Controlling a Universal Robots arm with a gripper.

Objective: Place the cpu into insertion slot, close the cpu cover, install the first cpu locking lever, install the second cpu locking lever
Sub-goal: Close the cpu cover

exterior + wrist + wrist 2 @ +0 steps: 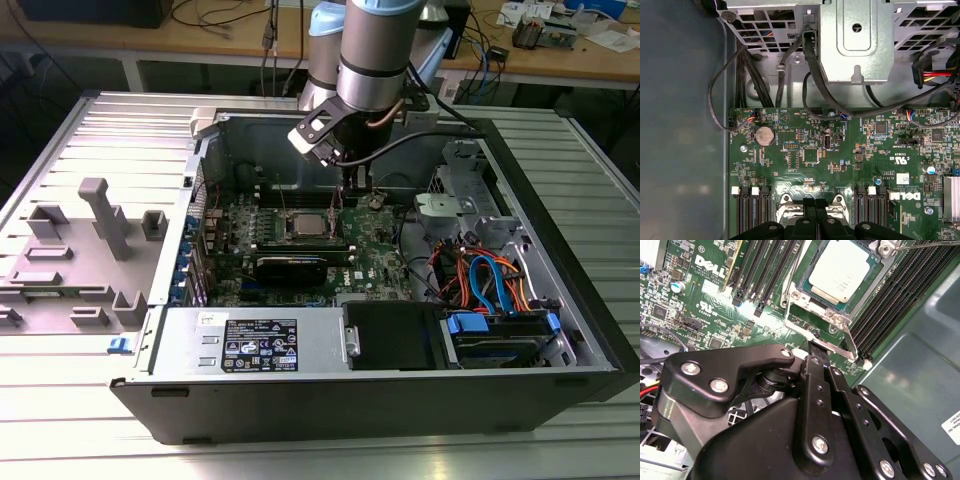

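1. Exterior view: a black steel computer case [400,405] lies open on its side. A green board [375,265] lies flat inside it, studded with small parts.
2. The gripper [350,198] stands over the board, close beside the socket. In the second wrist view its matte black fingers [815,370] are pressed together with nothing between them, and the tip is at the free edge of the raised cover.
3. The socket [790,315] is square, with a bright stamped-metal rim.
4. The cover [815,302], a thin silvery frame, stands open at the side of the chip.
5. The chip [847,270] is flat and square with a pale satin top, and it sits seated in the socket.
6. A thin wire lever [925,244] crosses one corner of the socket. I judge that the cover-closing step is in hand. It calls for pushing the hinged cover over and down onto the chip, without slipping onto the board.
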